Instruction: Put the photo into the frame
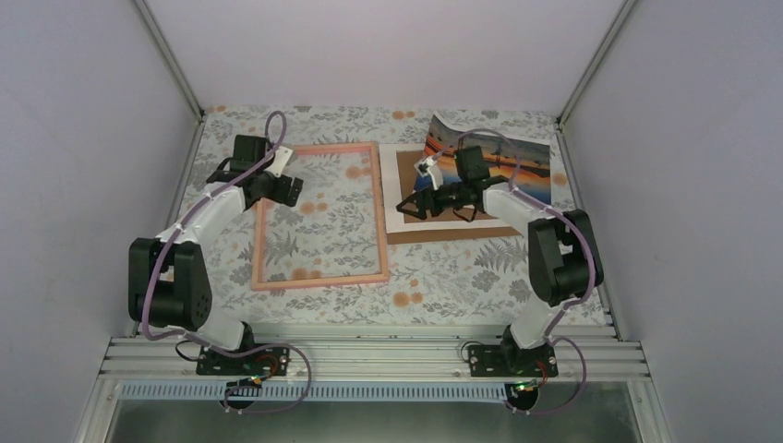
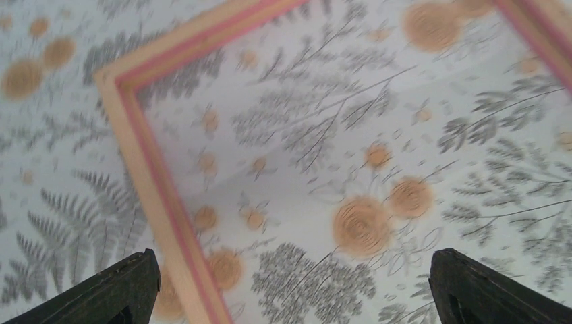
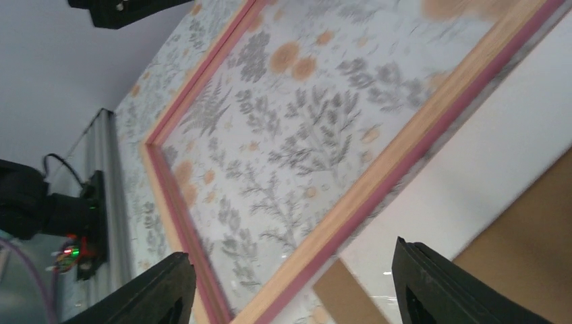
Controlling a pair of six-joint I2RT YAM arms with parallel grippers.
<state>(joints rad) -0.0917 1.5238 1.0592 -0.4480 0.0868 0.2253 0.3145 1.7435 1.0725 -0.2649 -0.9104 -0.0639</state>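
Observation:
The pink frame (image 1: 319, 280) lies flat on the flowered cloth, left of centre, with the cloth showing through its middle. The photo (image 1: 531, 171), an orange sunset print, lies at the back right with its far left corner curled up; my right arm covers part of it. My left gripper (image 1: 284, 192) is open and empty over the frame's far left part; its wrist view shows a frame corner (image 2: 135, 142) at the upper left. My right gripper (image 1: 409, 207) is open and empty over the white mat, and the frame's right side (image 3: 391, 162) shows in its view.
The white mat (image 1: 391, 180) lies on the brown backing board (image 1: 452, 233) just right of the frame; both show in the right wrist view, mat (image 3: 485, 169) and board (image 3: 533, 236). Grey walls close in the table on three sides.

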